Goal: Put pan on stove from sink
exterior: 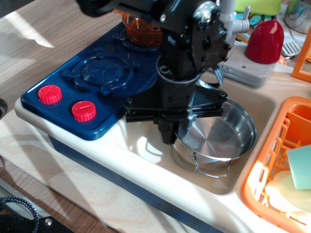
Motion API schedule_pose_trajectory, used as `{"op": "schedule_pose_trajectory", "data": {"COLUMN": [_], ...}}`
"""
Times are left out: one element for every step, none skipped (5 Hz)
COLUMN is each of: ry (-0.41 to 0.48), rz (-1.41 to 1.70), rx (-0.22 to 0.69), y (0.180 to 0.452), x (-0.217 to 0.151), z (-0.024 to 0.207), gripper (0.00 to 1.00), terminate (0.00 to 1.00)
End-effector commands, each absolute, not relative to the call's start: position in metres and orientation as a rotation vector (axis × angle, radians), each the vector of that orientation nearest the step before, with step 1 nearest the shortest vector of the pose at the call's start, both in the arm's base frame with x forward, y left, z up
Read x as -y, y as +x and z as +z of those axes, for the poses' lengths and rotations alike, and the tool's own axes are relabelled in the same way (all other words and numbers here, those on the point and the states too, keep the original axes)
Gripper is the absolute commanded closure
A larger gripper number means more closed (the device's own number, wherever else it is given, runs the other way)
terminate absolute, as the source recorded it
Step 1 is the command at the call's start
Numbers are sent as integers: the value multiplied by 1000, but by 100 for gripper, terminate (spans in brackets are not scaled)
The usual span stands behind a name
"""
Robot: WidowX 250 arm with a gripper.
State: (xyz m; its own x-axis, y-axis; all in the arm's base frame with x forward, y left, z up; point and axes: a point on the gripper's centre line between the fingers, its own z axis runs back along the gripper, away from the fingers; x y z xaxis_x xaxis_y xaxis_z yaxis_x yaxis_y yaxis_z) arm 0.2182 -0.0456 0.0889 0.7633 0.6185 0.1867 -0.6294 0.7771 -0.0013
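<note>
The shiny steel pan point(219, 137) with wire loop handles is in the cream sink point(142, 145), tilted, with its left side raised off the basin floor. My black gripper point(171, 132) is shut on the pan's left rim, one finger outside and one inside. The dark blue stove point(97, 80) with two red knobs point(49, 94) lies to the left of the sink. Its front burner is bare.
A transparent orange saucepan point(143, 30) sits on the stove's back burner, partly hidden by my arm. The grey faucet point(226, 22) and a red object point(265, 41) stand behind the sink. An orange dish rack point(277, 160) borders the sink on the right.
</note>
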Motion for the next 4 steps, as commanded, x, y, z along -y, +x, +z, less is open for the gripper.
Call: {"op": "schedule_pose_trajectory", "data": {"ry": [100, 135, 144, 164], "rz": [661, 605, 544, 506], "rx": [262, 279, 279, 306], "y": [223, 216, 215, 215], "x": [40, 11, -26, -58], "z": [131, 150, 159, 166], "gripper": [100, 100, 100, 100], "terminate": [0, 0, 0, 0]}}
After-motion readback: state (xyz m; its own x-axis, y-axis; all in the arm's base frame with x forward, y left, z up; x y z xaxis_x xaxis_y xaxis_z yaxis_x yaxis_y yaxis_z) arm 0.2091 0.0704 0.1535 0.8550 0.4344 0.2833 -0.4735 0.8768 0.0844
